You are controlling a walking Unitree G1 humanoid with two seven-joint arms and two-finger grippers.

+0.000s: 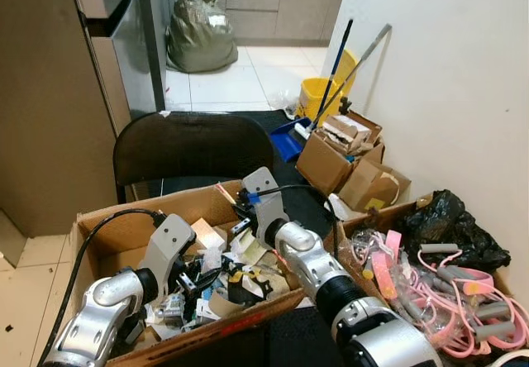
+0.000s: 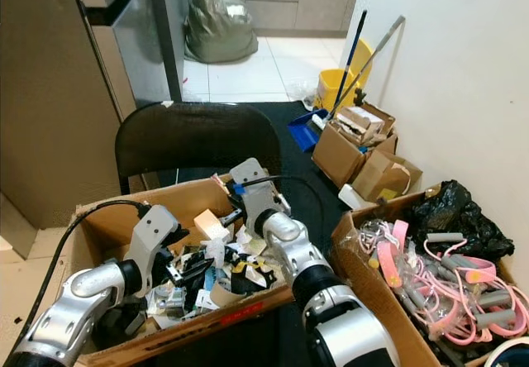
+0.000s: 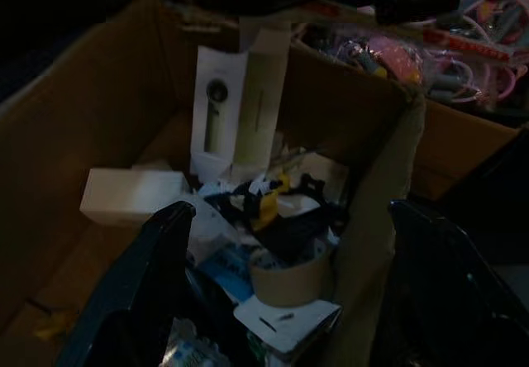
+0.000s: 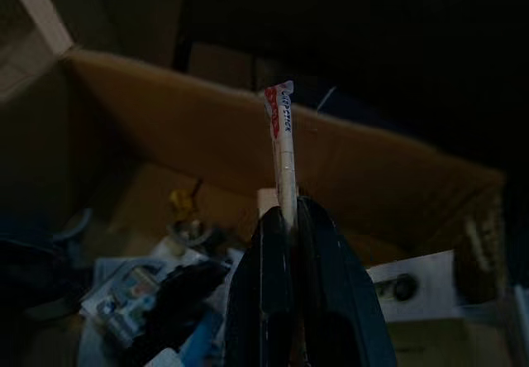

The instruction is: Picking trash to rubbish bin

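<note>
Your right gripper (image 4: 289, 218) has its two black fingers pressed together on a thin paper wrapper (image 4: 282, 148); the strip stands up from the fingertips, pale with red print at its top end, over the cardboard box (image 1: 124, 222) of mixed trash; your left gripper (image 3: 281, 243) is spread wide, one finger (image 3: 140, 293) either side of the litter, low inside the same box and holding nothing; a roll of tape (image 3: 291, 280) and a white carton (image 3: 132, 195) lie just ahead of it.
</note>
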